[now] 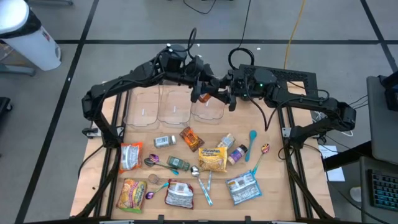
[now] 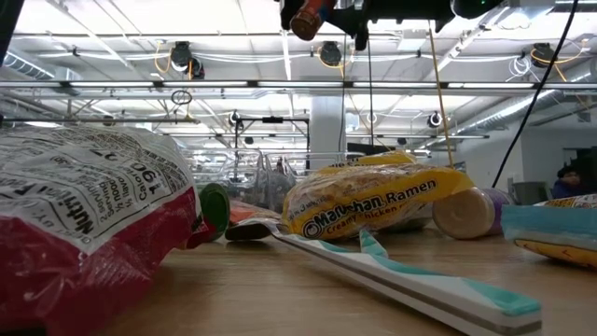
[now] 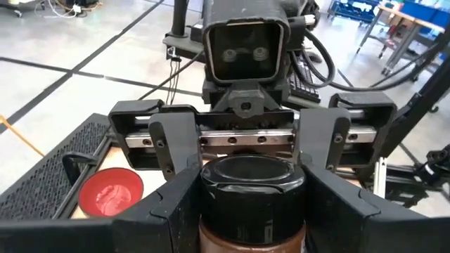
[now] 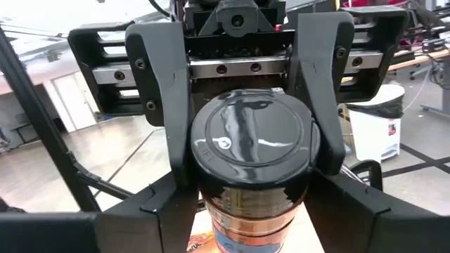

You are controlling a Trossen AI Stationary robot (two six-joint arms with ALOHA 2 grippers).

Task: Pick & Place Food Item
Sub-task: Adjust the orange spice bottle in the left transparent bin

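Subject: a brown jar with a glossy black round lid (image 4: 252,151), held in the air between both grippers at the upper centre of the high view, above the far edge of the table.
Left gripper (image 1: 200,87): reaches in from the left of the high view. Its dark fingers (image 4: 163,98) are closed against opposite sides of the jar's lid.
Right gripper (image 1: 229,89): reaches in from the right and faces the left gripper head-on. Its fingers (image 3: 318,144) flank the jar closely and are opening to let go of it.
Beneath the jar: three clear plastic bins (image 1: 207,111) stand in a row at the upper middle of the high view. The right-hand bin appears to lie directly under the jar.
Light wooden table (image 1: 273,186): packets, small jars and spoons are scattered across the lower half of the high view, well apart from the grippers.
Yellow ramen packet (image 1: 212,159): lies flat at the centre of the scatter.
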